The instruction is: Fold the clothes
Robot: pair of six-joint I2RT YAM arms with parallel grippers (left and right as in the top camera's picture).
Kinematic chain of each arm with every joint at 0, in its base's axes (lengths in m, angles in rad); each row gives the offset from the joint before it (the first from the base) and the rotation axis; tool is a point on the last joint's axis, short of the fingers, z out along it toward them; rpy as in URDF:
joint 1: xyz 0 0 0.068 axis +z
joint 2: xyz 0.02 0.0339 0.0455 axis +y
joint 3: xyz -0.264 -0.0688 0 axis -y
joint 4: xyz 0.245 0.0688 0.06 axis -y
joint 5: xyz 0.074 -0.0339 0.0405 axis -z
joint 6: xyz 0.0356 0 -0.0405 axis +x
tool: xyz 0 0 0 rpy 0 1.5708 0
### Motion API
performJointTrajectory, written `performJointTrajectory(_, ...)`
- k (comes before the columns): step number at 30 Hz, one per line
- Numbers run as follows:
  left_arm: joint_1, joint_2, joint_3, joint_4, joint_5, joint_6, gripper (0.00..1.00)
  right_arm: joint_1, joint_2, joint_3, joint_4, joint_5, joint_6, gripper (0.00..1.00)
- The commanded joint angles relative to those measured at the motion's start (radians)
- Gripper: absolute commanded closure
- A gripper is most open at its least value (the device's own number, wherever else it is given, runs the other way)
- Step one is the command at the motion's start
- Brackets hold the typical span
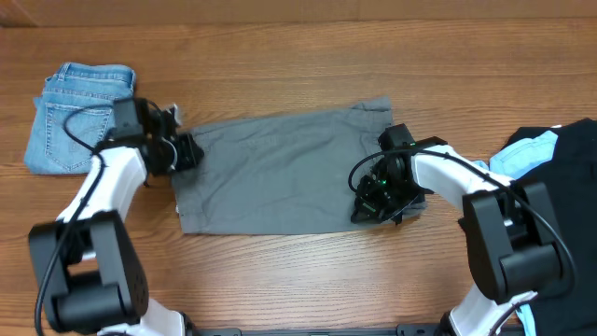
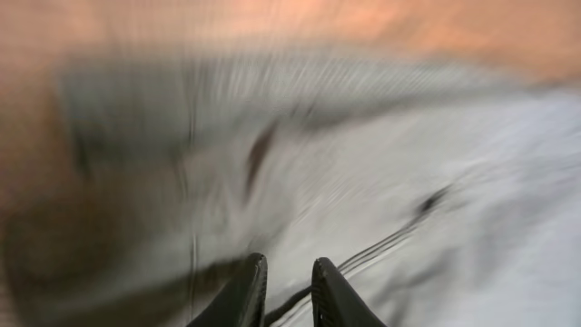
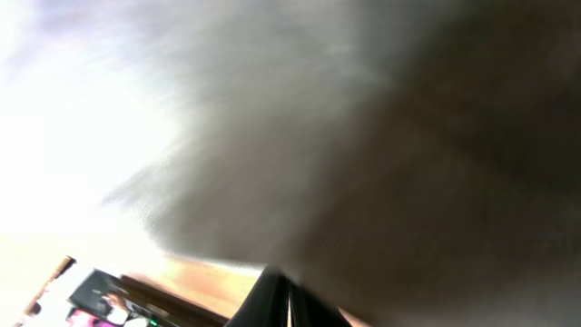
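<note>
The grey shorts (image 1: 280, 173) lie spread flat across the middle of the table. My left gripper (image 1: 187, 149) is at their left edge. In the blurred left wrist view its fingers (image 2: 247, 286) stand a narrow gap apart, above the grey shorts (image 2: 436, 136). My right gripper (image 1: 371, 203) sits at the shorts' lower right corner. In the right wrist view the right gripper (image 3: 283, 277) has its fingers pressed together, and the grey shorts (image 3: 408, 136) lie under their tips and fill most of the frame.
Folded light-blue denim (image 1: 79, 117) lies at the far left. A black garment (image 1: 569, 159) with a sky-blue one (image 1: 522, 154) sits at the right edge, beside the right arm. Bare wooden table (image 1: 298, 271) runs along the front.
</note>
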Motion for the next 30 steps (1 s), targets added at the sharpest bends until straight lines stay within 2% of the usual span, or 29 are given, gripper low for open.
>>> performJointTrajectory(1,-0.005,-0.112,0.083,0.006,0.159,0.031,0.76,0.002,-0.124,0.076,0.003,-0.007,-0.163,0.94)
performJointTrajectory(5,-0.080,-0.130,0.085,0.018,0.260,0.062,0.74,0.004,-0.229,0.116,0.094,-0.040,-0.159,0.92)
performJointTrajectory(7,-0.144,-0.111,0.082,0.024,0.235,0.104,0.72,0.005,-0.253,0.117,0.206,-0.048,-0.093,0.79)
performJointTrajectory(8,-0.180,-0.094,0.082,0.032,0.208,0.122,0.72,0.006,-0.253,0.117,0.257,-0.048,-0.072,0.77)
performJointTrajectory(12,-0.299,0.005,0.082,0.073,0.084,0.152,0.73,0.040,-0.216,0.101,0.457,-0.047,0.003,0.77)
performJointTrajectory(16,-0.346,0.125,0.082,0.119,0.078,0.151,0.75,0.113,-0.121,0.095,0.578,-0.043,0.070,0.78)
performJointTrajectory(17,-0.347,0.149,0.082,0.122,0.078,0.151,0.75,0.129,-0.094,0.095,0.591,-0.040,0.077,0.82)
performJointTrajectory(20,-0.336,0.217,0.082,0.127,0.078,0.151,0.77,0.163,-0.007,0.094,0.578,0.005,0.153,0.90)
performJointTrajectory(23,-0.311,0.269,0.082,0.141,0.073,0.150,0.79,0.168,0.066,0.094,0.519,0.013,0.244,0.92)
performJointTrajectory(25,-0.282,0.289,0.082,0.161,0.040,0.131,0.79,0.168,0.110,0.094,0.396,0.060,0.345,0.94)
performJointTrajectory(30,-0.198,0.289,0.116,0.189,0.027,0.105,0.76,0.168,0.138,0.079,0.188,0.073,0.375,0.96)
